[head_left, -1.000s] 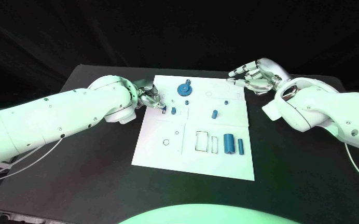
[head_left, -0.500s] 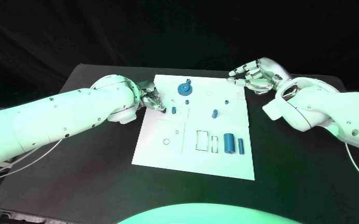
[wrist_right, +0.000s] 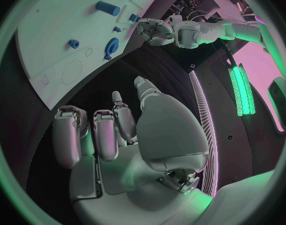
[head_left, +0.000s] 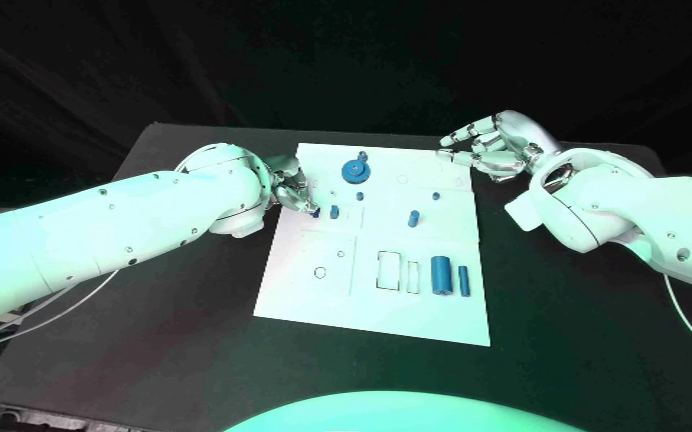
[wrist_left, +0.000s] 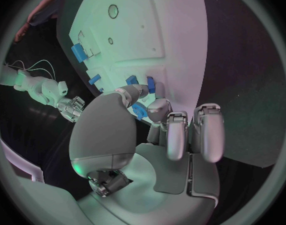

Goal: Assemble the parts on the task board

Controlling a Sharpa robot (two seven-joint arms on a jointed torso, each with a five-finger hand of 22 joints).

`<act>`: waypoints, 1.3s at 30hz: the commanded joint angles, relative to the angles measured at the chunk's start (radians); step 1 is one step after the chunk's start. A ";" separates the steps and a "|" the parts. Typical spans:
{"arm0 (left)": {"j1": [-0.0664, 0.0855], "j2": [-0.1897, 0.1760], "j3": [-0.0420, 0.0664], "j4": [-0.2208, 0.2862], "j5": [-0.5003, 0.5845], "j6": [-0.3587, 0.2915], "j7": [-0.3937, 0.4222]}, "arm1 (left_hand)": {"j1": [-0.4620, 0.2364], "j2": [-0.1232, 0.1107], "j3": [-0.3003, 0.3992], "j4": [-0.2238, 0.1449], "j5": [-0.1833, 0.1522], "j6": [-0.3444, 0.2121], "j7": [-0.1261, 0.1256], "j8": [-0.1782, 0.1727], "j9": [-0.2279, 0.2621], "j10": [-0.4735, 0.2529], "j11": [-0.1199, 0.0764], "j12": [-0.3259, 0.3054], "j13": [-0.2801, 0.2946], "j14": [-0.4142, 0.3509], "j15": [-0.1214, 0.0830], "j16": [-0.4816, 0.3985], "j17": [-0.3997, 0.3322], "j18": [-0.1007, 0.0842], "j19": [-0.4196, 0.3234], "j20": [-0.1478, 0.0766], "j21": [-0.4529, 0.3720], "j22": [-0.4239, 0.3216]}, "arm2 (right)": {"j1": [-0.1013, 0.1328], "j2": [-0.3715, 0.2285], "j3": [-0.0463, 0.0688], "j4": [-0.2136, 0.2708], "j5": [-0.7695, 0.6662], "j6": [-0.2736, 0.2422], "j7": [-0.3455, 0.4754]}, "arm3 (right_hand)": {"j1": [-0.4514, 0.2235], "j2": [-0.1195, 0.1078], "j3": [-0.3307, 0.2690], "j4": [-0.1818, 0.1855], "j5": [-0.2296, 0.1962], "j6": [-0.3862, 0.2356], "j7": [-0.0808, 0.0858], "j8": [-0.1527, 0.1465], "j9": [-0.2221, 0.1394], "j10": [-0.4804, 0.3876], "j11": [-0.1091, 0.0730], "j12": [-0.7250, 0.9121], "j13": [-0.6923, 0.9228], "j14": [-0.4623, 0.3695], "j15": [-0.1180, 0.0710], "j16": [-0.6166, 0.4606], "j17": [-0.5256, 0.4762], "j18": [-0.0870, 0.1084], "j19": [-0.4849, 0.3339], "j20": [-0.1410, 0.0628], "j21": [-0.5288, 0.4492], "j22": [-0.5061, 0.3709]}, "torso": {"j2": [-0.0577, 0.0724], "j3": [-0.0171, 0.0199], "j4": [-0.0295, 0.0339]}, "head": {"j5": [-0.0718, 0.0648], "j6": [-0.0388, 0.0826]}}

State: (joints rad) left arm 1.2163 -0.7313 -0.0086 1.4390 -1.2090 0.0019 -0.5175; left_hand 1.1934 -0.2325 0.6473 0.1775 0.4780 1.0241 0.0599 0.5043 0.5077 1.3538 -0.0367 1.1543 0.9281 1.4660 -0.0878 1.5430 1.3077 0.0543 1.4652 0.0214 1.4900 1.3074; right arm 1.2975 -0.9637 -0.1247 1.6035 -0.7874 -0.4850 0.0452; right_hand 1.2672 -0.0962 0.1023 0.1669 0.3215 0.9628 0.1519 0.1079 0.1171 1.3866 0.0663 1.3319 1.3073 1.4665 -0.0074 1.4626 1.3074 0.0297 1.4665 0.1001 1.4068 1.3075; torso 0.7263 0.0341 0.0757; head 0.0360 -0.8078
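Surface: black table (head_left: 173, 282), white task board (head_left: 310, 282).
My left hand (head_left: 293, 192): pinching small blue part (wrist_left: 140, 110) at board's edge.
My right hand (head_left: 490, 148): fingers curled, holding nothing.

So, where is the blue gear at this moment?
In the head view the round blue gear sits at the far end of the white task board, left of its middle, just beyond the left hand.

Left hand (head_left: 293, 192) crowding upright pegs (head_left: 335, 213) at task board (head_left: 310, 282) left edge, near half open
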 commanded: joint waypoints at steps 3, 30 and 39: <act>-0.002 0.002 -0.001 0.003 -0.018 0.018 -0.005 | 0.008 0.004 0.175 -0.170 0.006 0.024 -0.019 0.004 0.001 0.004 -0.001 0.000 -0.004 0.095 -0.006 0.004 0.228 -0.019 0.028 -0.008 0.004 0.120 | -0.001 0.000 0.000 0.001 -0.001 0.010 0.009 | -0.001 0.006 -0.005 0.001 0.007 0.000 -0.003 0.004 -0.001 0.001 -0.003 0.003 0.063 0.063 -0.007 -0.006 0.085 0.013 0.023 -0.010 -0.005 0.119 | 0.000 0.0003 0.0002 | 0.001 -0.001; -0.002 0.011 -0.001 -0.004 0.012 0.023 -0.033 | -0.054 0.017 0.053 -0.124 -0.011 0.030 -0.039 0.019 0.031 0.037 -0.015 0.015 0.027 0.095 -0.015 0.005 0.229 -0.020 0.031 -0.013 0.005 0.124 | -0.002 -0.001 0.000 0.003 -0.001 0.011 0.008 | -0.001 0.007 -0.006 0.002 0.009 0.001 -0.003 0.004 -0.001 0.001 -0.003 0.003 0.063 0.063 -0.007 -0.006 0.085 0.013 0.023 -0.010 -0.004 0.120 | 0.001 0.0009 -0.0002 | -0.001 -0.003; -0.002 0.017 -0.001 -0.009 0.018 0.034 -0.042 | -0.065 0.020 0.008 -0.102 -0.011 0.033 -0.046 0.022 0.039 0.042 -0.020 0.020 0.038 0.095 -0.019 0.005 0.229 -0.020 0.031 -0.016 0.004 0.124 | -0.002 -0.003 0.000 0.005 -0.001 0.011 0.007 | -0.001 0.007 -0.006 0.002 0.009 0.001 -0.003 0.004 -0.001 0.001 -0.003 0.003 0.063 0.063 -0.007 -0.006 0.085 0.013 0.023 -0.010 -0.004 0.120 | 0.000 0.0007 0.0002 | -0.002 -0.005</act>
State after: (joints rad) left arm 1.2186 -0.7171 -0.0059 1.4315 -1.2010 0.0155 -0.5430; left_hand 1.1292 -0.2204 0.6288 0.1090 0.4731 1.0382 0.0383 0.5201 0.5467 1.3868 -0.0518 1.1698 0.9648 1.4657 -0.1026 1.5429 1.3077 0.0545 1.4652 0.0141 1.4899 1.3073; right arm 1.2963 -0.9663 -0.1248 1.6070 -0.7868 -0.4845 0.0459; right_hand 1.2673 -0.0963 0.1024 0.1668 0.3274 0.9628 0.1518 0.1079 0.1171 1.3866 0.0663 1.3319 1.3078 1.4665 -0.0074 1.4626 1.3073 0.0297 1.4664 0.1001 1.4069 1.3080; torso 0.7265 0.0348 0.0757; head 0.0341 -0.8125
